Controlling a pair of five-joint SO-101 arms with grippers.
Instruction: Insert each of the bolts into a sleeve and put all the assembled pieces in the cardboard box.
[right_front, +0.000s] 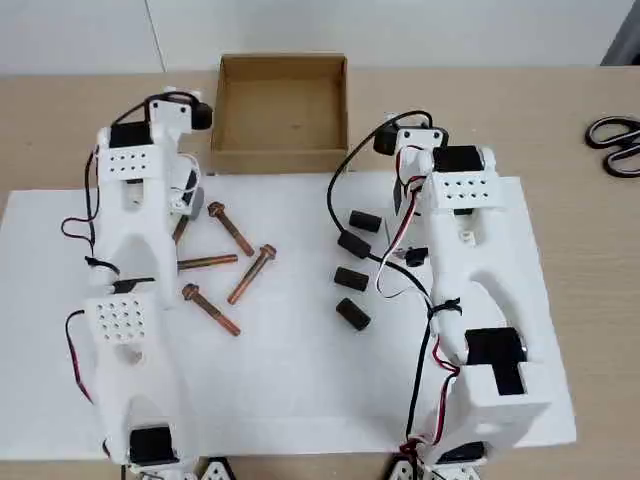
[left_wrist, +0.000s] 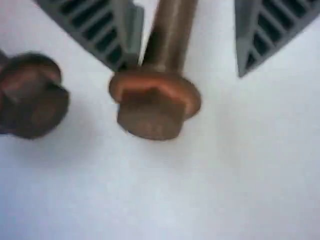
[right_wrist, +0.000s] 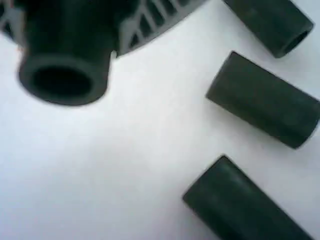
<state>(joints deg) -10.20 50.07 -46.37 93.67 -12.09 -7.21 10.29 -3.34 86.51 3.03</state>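
Note:
My left gripper (left_wrist: 185, 70) stands open over the white sheet, its grey fingers (left_wrist: 100, 30) either side of a copper bolt (left_wrist: 155, 107); one finger touches the shaft, the other is apart from it. A second bolt head (left_wrist: 30, 95) lies beside it. In the high view this gripper (right_front: 188, 212) sits at the top of the scattered bolts (right_front: 230, 228). My right gripper (right_wrist: 75, 30) is shut on a black sleeve (right_wrist: 65, 75), held just above the sheet. Four loose sleeves (right_wrist: 262, 97) lie close by. The sleeves (right_front: 354, 244) form a column left of the right gripper (right_front: 413, 255).
The open cardboard box (right_front: 283, 158) stands at the back, just beyond the white sheet (right_front: 300, 380). Scissors (right_front: 615, 145) lie at the far right on the wooden table. Black and red cables hang along both arms.

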